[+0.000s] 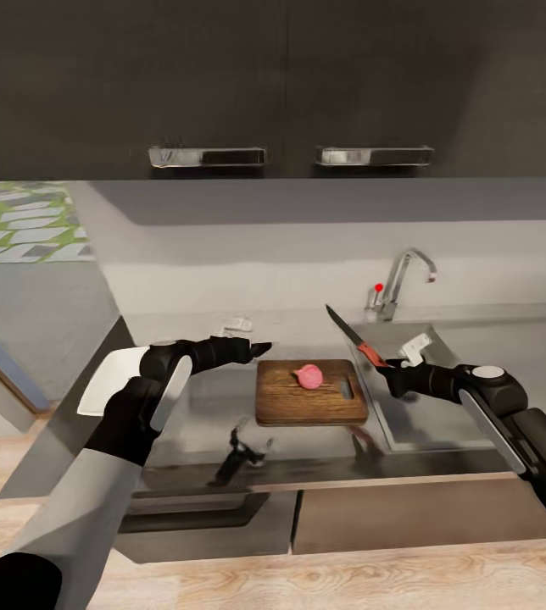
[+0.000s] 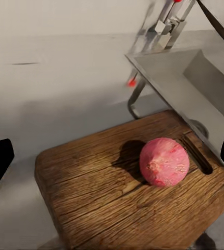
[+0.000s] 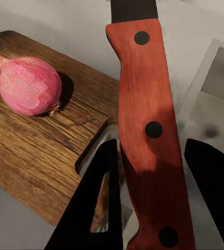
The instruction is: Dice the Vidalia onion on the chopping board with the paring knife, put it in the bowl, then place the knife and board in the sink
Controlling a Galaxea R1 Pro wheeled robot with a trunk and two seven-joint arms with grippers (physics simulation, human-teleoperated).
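Onion parked on the board, knife up in the right gripper

Whole Vidalia onion [image 1: 309, 376] sitting uncut on the chopping board [image 1: 307, 407], toward the far edge and close to the handle slot; same bulb big and pink in the left wrist view [image 2: 164, 161]. Board flat on the glossy countertop [image 1: 197, 407], right beside the sink [image 1: 442, 373] with its chrome faucet [image 1: 404, 284] behind. Right gripper [image 1: 394, 373] clamped on the reddish handle of the paring knife [image 1: 353, 337], dark blade angled up and away over the gap between board and sink, not touching the onion. Left gripper [image 1: 256, 347] hovering off the board's left side, fingers spread wide, holding nothing. White bowl [image 1: 112, 377] partly hidden behind the left arm, at the counter's left end.
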